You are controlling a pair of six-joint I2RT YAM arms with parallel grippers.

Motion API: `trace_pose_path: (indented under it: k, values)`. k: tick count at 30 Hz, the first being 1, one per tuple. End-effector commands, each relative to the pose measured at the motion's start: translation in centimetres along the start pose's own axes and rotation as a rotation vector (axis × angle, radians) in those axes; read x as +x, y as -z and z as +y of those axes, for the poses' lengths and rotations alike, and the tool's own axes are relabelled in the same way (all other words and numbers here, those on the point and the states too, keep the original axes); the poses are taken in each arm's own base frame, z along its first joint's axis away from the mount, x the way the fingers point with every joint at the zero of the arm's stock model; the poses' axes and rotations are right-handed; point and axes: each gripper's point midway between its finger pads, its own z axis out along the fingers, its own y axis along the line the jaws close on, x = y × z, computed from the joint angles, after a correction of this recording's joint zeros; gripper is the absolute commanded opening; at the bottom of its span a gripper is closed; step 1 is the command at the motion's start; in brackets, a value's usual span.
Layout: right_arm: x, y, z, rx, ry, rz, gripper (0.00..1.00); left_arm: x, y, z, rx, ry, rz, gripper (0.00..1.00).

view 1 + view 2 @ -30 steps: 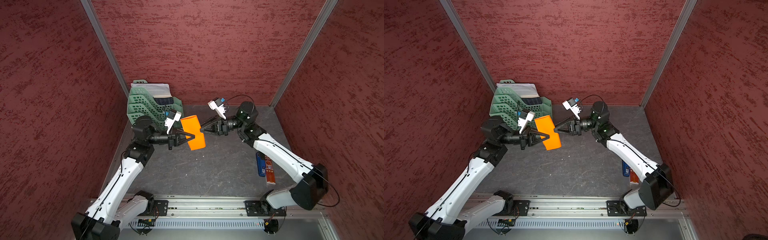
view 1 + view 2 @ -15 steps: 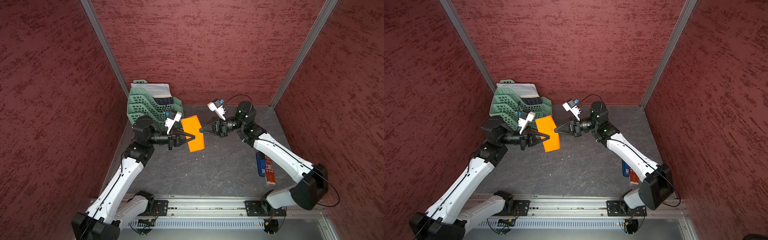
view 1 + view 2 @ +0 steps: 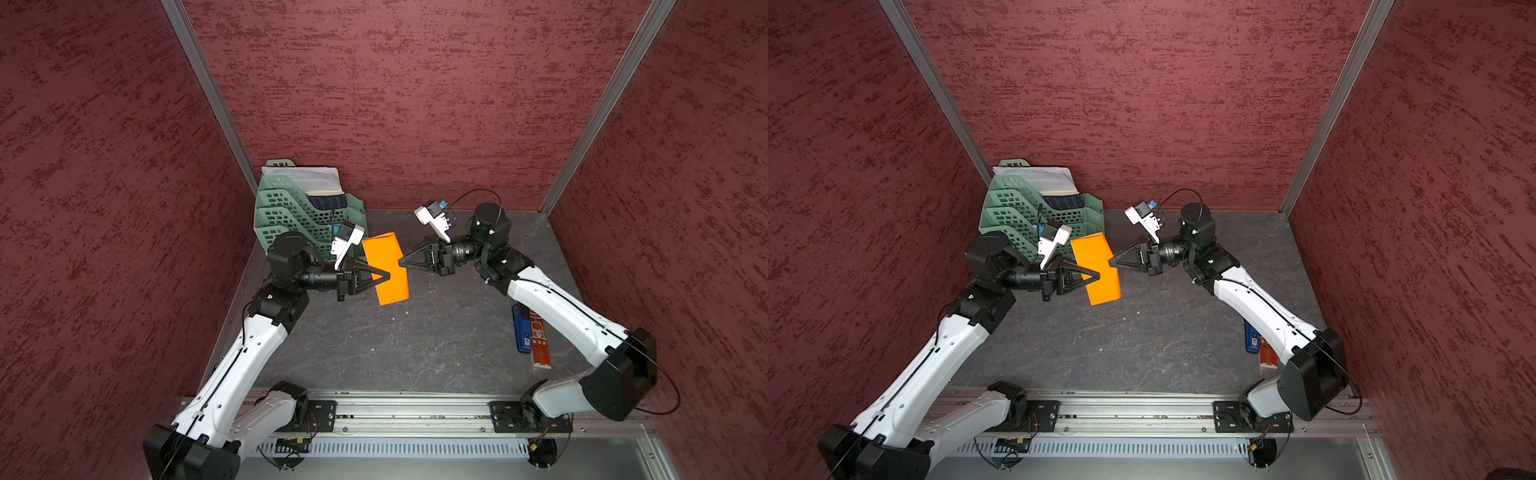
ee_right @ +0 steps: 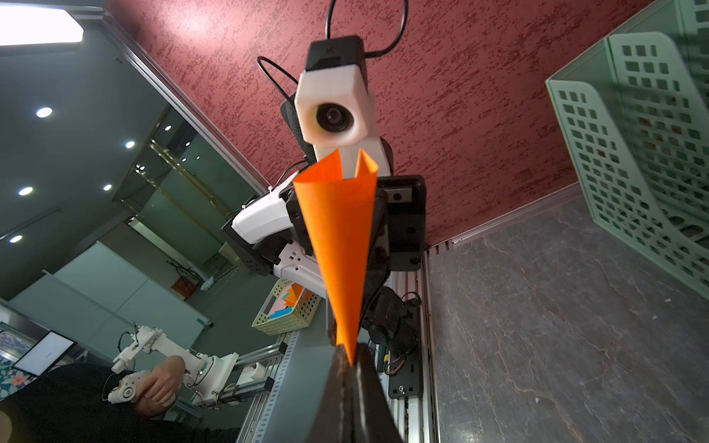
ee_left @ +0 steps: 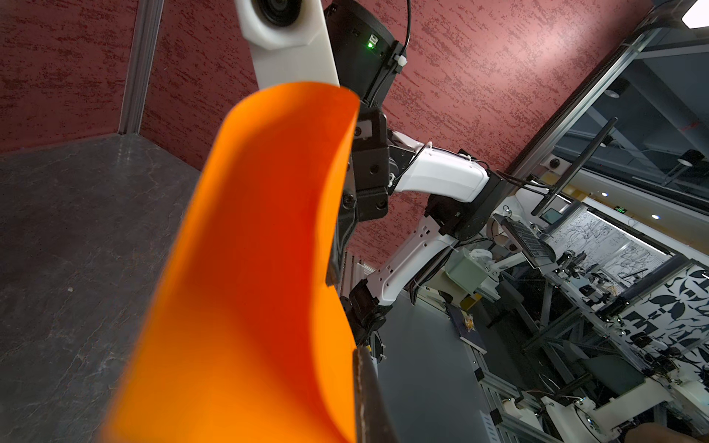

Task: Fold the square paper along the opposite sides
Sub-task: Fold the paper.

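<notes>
Enclosure walls (image 3: pixel 395 104): red, rough-textured, on the left, far and right sides.

Tabletop (image 3: pixel 415 345): dark grey, stone-patterned, with a metal rail along its near edge.

Left arm (image 3: pixel 249 345) and right arm (image 3: pixel 561 303): white with black joints, mounted at the near rail, both reaching toward the far centre and pointing at each other.

Green file rack (image 3: pixel 286 212): perforated, tiered, in the far left corner. It holds white printed sheets (image 3: pixel 307 183).

Square paper (image 3: pixel 384 266): bright orange, plain, held in the air above the tabletop between the two arms, just right of the rack. It is bent into a curve rather than flat. In the right wrist view (image 4: pixel 337 230) its two free edges stand apart, narrowing to a point at the grip.

Left fingers (image 3: pixel 384 277): closed on the paper, tips over its middle in both top views.

Right fingers (image 3: pixel 405 263): closed, pinching the paper's right edge; the right wrist view shows the sheet clamped between them.

Blue flat item (image 3: pixel 521 328) and red flat item (image 3: pixel 540 345): side by side on the tabletop at the right, under the right arm, well apart from the paper.
</notes>
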Motion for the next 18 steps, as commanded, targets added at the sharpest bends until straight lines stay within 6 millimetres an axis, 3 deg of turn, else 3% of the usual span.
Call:
trace_pose_path:
  k: [1,9,12,15,18]
  values:
    - [-1.6,0.8,1.3,0.027,0.056,-0.037,0.0,-0.4,0.4,0.2,-0.043,-0.027,-0.026,0.12]
    - [-1.6,0.7,0.0,0.076,0.045,-0.042,0.0,-1.5,0.0,0.5,-0.097,-0.028,-0.077,0.29]
    - [-1.6,0.7,-0.3,0.089,0.045,-0.045,0.0,-1.6,-0.3,0.5,-0.101,-0.033,-0.084,0.3]
    - [-1.6,0.7,-0.4,0.099,0.046,-0.045,0.0,-1.7,-0.4,0.8,-0.112,-0.028,-0.089,0.22]
    - [-1.4,0.7,-0.6,0.105,0.044,-0.042,0.0,-1.7,-0.3,1.4,-0.146,-0.009,-0.095,0.04]
